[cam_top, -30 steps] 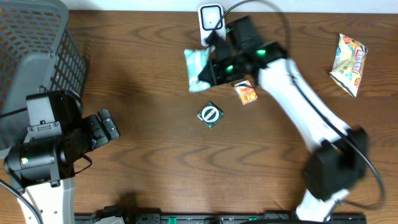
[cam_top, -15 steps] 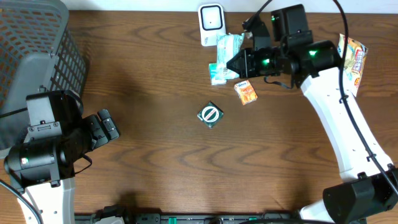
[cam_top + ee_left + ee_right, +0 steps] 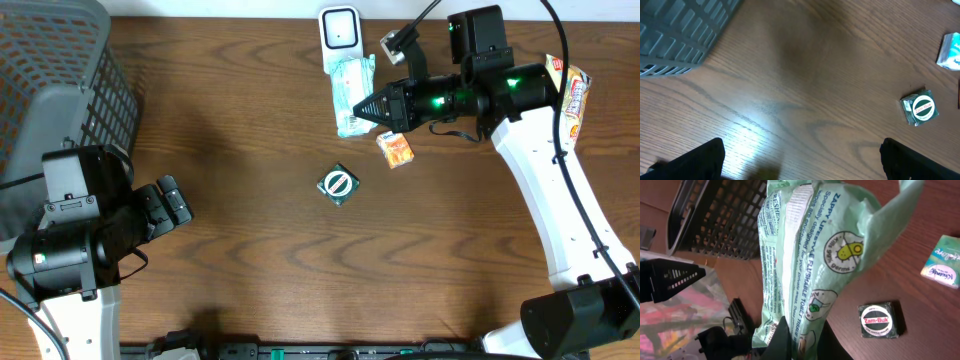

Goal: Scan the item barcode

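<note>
Gripping the green wipes pack [image 3: 352, 88] in my right gripper [image 3: 368, 105], pack jutting ahead of it, far end beside the scanner [image 3: 339, 28], left gripper [image 3: 800, 165] released.

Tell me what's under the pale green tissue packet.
Brown wooden table shows around the pale green tissue packet, held in the shut right gripper; the patch directly beneath is hidden.

In the right wrist view, the green wipes pack [image 3: 805, 265] hides part of the right gripper [image 3: 795, 342], and the edge cuts the blue tissue pack [image 3: 941, 262] at 3 o'clock. The left wrist view cuts the left gripper [image 3: 800, 160] at 6 o'clock.
</note>
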Controlling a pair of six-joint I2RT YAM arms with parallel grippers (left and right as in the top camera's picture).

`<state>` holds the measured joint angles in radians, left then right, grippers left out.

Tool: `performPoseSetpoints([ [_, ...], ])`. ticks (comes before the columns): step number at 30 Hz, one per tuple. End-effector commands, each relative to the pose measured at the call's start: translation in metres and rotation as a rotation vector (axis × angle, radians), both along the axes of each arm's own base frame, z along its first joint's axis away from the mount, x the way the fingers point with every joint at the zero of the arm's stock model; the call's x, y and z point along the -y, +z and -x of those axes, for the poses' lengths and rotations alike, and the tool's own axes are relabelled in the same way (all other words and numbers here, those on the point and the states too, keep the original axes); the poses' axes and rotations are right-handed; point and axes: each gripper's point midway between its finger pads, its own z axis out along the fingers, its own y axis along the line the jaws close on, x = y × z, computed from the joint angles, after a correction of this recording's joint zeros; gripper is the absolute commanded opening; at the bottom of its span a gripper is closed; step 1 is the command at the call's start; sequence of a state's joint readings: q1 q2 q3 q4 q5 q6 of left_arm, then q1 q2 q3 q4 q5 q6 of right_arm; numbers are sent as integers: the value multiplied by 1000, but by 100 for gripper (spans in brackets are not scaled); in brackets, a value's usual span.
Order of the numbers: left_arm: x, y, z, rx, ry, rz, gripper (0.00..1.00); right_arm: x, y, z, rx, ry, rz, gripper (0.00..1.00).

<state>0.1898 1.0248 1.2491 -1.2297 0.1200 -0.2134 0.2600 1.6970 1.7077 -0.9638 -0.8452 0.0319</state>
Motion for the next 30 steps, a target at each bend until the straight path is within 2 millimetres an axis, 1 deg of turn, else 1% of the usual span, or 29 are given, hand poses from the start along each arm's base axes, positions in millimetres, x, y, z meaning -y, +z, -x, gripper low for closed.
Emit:
performPoseSetpoints([
  [1,-4,-1,1,-5,21,-9,97,-3,6,4,26,35,-25,1],
  [7,-4,-1,1,-5,21,-9,98,-3,5,4,23,35,-23,1],
  [11,-4,-1,1,-5,21,-10,98,-1,-2,3,22,20,11,1],
  [20,-4,-1,1,-5,21,-9,98,-1,-18,5,-8,21,18,1],
  [22,-4,-1,1,-5,21,-10,98,-1,-26,5,-19,21,21,1],
  [25,-4,-1,1,-5,21,-9,98,0,-41,9,-50,21,28,1],
  [30,-4,-1,1,-5,21,-9,98,2,-77,16,-130,2,39,1],
])
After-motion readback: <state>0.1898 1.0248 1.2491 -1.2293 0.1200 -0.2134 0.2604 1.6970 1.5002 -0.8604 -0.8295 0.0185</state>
